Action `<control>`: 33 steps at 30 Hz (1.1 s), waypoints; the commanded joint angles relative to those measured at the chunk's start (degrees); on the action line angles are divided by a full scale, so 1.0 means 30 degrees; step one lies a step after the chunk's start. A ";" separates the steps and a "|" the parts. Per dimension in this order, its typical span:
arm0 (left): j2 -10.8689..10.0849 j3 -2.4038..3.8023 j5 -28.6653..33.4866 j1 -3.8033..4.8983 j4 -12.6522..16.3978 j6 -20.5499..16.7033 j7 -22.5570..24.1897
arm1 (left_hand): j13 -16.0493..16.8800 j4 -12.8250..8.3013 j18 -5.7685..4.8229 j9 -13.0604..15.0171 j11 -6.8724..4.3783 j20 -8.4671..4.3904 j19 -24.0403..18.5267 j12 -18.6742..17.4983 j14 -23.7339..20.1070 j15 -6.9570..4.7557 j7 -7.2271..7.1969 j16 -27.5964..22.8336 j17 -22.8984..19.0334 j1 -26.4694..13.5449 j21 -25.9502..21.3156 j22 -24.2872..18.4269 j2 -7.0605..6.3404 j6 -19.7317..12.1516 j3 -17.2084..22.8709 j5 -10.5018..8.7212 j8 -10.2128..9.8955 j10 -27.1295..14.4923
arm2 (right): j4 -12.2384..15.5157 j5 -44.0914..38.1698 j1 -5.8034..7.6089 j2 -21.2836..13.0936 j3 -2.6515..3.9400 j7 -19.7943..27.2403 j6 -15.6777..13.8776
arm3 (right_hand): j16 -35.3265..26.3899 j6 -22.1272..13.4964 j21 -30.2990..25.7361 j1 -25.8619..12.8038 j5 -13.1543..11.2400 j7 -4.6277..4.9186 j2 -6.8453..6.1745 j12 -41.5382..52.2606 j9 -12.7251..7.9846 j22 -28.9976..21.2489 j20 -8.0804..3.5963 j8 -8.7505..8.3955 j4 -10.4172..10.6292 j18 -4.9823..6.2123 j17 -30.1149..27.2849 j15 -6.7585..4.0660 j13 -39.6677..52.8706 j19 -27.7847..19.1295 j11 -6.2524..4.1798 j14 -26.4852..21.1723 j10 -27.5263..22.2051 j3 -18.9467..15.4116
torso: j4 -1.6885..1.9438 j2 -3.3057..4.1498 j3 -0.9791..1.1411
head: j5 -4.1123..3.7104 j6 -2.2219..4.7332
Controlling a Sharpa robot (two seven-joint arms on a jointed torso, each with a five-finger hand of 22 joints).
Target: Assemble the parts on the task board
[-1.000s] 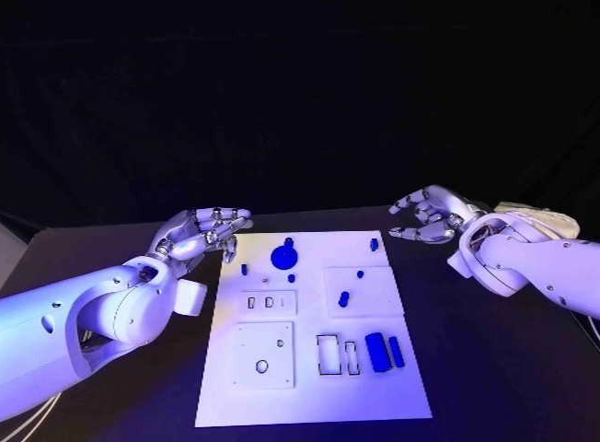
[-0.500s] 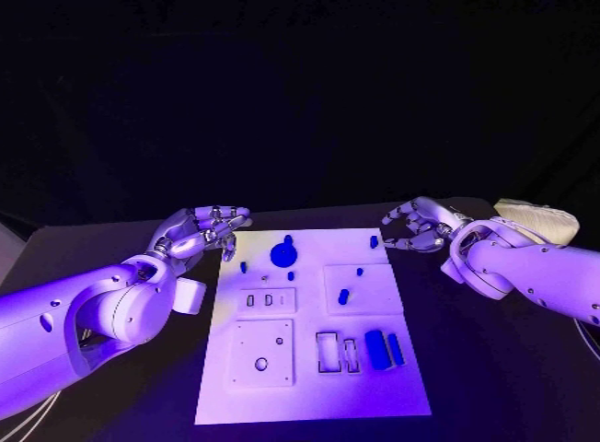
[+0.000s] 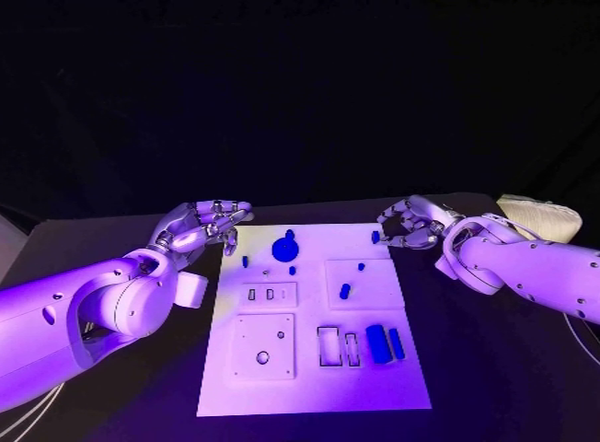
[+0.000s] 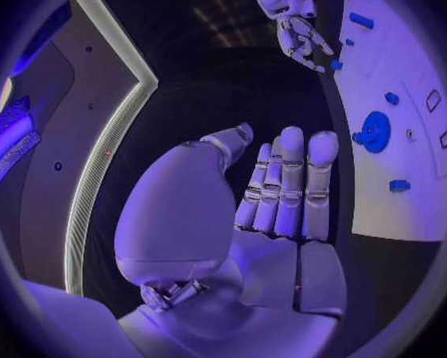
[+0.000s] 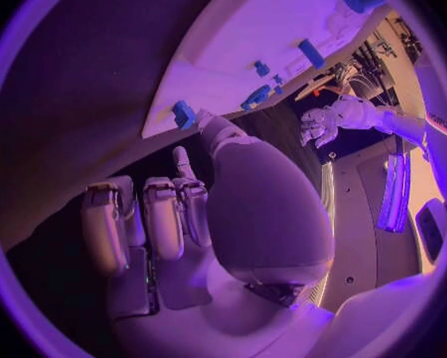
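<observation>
Task board (image 3: 380,387) at the tabletop (image 3: 513,368) centre, round part (image 3: 284,248) at its 11 o'clock, two long parts (image 3: 385,343) at 5 o'clock, left robot hand (image 3: 207,223) off its 10 o'clock corner, right robot hand (image 3: 411,221) at 1 o'clock.

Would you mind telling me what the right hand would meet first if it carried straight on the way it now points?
Probably the small blue part at the board's far right corner; the right hand is beside it, though depth is unclear.

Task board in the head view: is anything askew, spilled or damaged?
Nothing stands out. The task board lies flat and whole, with its blue parts on it. The left hand and right hand hover at its far corners, holding nothing.
</observation>
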 commanded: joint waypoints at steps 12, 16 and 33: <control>0.0015 0.0015 -0.0017 0.0016 -0.0003 0.0295 0.0102 | -0.0032 -0.0137 -0.0282 0.0042 -0.0019 0.0037 -0.0012 0.0081 0.0162 0.0029 0.0019 0.0125 -0.0039 -0.0202 0.0127 0.0042 0.0035 -0.0139 0.0021 -0.0046 -0.0033 -0.0121 | -0.0470 -0.0294 -0.0106 0.0472 -0.0002 -0.0256 0.0749 | 0.0100 0.0626 0.0087 0.0149 0.0110 -0.0092 0.0185 0.0066 0.0093 0.5017 0.0152 0.0331 0.0007 -0.0273 0.4264 0.0087 0.5027 0.1999 0.0049 0.1784 0.2031 0.0274 | -0.0012 -0.0036 0.0049 | 0.0103 -0.0263; 0.0011 0.0015 -0.0017 0.0016 -0.0015 0.0283 0.0085 | -0.0035 -0.0156 -0.0286 0.0041 -0.0006 0.0039 -0.0009 0.0089 0.0162 0.0034 0.0046 0.0127 -0.0051 -0.0229 0.0148 0.0065 0.0017 -0.0173 0.0022 -0.0046 -0.0051 -0.0142 | -0.0540 -0.0316 -0.0122 0.0572 -0.0002 -0.0410 0.0964 | 0.0105 0.0762 0.0087 0.0147 0.0128 -0.0122 0.0234 0.0066 0.0110 0.5017 0.0134 0.0390 0.0011 -0.0273 0.4283 0.0064 0.5027 0.1999 0.0022 0.1788 0.2031 0.0354 | -0.0008 -0.0024 0.0041 | 0.0126 -0.0277; -0.0029 0.0015 -0.0032 0.0017 -0.0004 0.0267 0.0061 | -0.0035 -0.0156 -0.0286 0.0041 -0.0006 0.0039 -0.0009 0.0089 0.0162 0.0034 0.0046 0.0127 -0.0051 -0.0229 0.0148 0.0065 0.0017 -0.0173 0.0022 -0.0046 -0.0051 -0.0142 | -0.0921 -0.0726 -0.0196 0.1006 -0.0003 -0.0900 0.1218 | 0.0111 0.1058 0.0087 0.0115 0.0148 -0.0196 0.0382 0.0066 0.0131 0.5017 0.0077 0.0501 0.0037 -0.0273 0.4307 0.0000 0.5027 0.1999 -0.0050 0.1794 0.2031 0.0610 | -0.0032 -0.0031 0.0037 | 0.0147 -0.0338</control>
